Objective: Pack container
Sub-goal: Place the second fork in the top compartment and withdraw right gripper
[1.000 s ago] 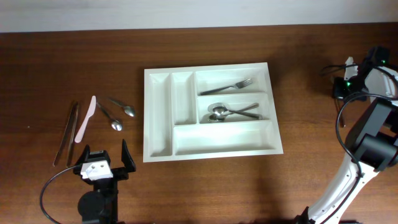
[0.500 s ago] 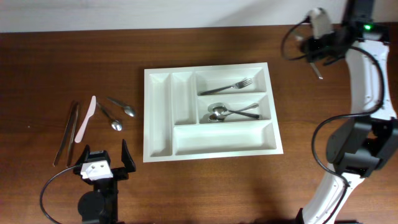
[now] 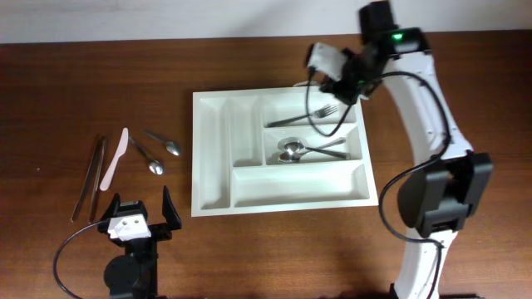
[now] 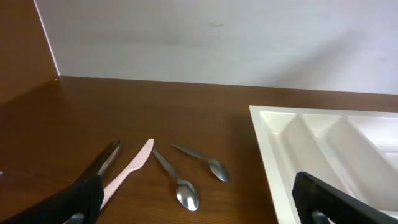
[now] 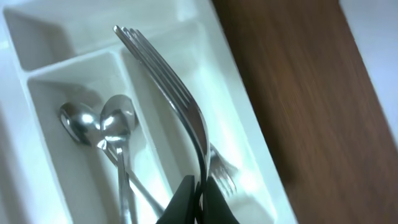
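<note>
Your right gripper (image 5: 198, 202) is clamped on a fork (image 5: 177, 99) over the container's (image 3: 283, 208) 1 o'clock compartment, where another fork (image 3: 303, 117) lies: like goes with like. Your left gripper (image 3: 138, 214) sits wide open at 7 o'clock of the mid-table container.

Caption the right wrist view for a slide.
Right gripper holds a fork over the white container, where another fork and two spoons already lie.

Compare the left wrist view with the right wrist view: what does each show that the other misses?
Only the left wrist view: a pink knife, two loose spoons and dark sticks on the table. Only the right wrist view: the right pincer shut on a fork, over two stowed spoons and a second fork. Both: the white container.
</note>
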You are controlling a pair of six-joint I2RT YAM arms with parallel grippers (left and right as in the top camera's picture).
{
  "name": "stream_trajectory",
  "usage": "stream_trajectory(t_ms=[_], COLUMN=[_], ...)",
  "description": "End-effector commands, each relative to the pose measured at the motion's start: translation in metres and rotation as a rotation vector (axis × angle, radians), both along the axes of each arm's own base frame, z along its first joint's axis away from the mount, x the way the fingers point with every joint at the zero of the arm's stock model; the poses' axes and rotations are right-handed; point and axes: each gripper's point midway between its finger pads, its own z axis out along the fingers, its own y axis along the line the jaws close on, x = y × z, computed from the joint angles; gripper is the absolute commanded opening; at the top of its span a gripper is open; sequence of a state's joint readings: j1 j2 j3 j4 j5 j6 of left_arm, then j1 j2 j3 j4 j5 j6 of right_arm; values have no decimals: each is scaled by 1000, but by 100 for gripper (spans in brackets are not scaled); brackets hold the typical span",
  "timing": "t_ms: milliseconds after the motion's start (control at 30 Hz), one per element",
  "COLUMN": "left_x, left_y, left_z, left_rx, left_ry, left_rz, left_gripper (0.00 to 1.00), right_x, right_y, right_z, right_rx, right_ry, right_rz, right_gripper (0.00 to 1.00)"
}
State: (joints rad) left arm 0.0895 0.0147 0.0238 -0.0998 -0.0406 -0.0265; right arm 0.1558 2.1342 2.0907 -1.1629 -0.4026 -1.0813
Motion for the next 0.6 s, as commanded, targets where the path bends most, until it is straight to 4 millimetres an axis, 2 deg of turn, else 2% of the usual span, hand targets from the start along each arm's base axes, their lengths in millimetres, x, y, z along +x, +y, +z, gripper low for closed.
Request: stream_trajectory(t_ms=[0,167,367,400,567], left_x=[0,0,0,0,0], left_y=[-1,-1,-1,-1,-1], left_z=[0,0,0,0,0], left_rx=[11,12,12,12,12], left_ry=[-5,-5,-5,-5,-5], left_rz=[-7,-7,-7,-7,-7], left_gripper=[99,99,99,99,99], right_x=[2,6,12,19,30], right_y=[10,30,28,27,24], right_z=[-10,-26,-56,-65,-83], right_rx=[-151,-165,-165,-153,-136], right_ry=[-69,-71,-13,0,21], right_rz=[96,129,93,48,-14], right_gripper=[4,4,4,4,4])
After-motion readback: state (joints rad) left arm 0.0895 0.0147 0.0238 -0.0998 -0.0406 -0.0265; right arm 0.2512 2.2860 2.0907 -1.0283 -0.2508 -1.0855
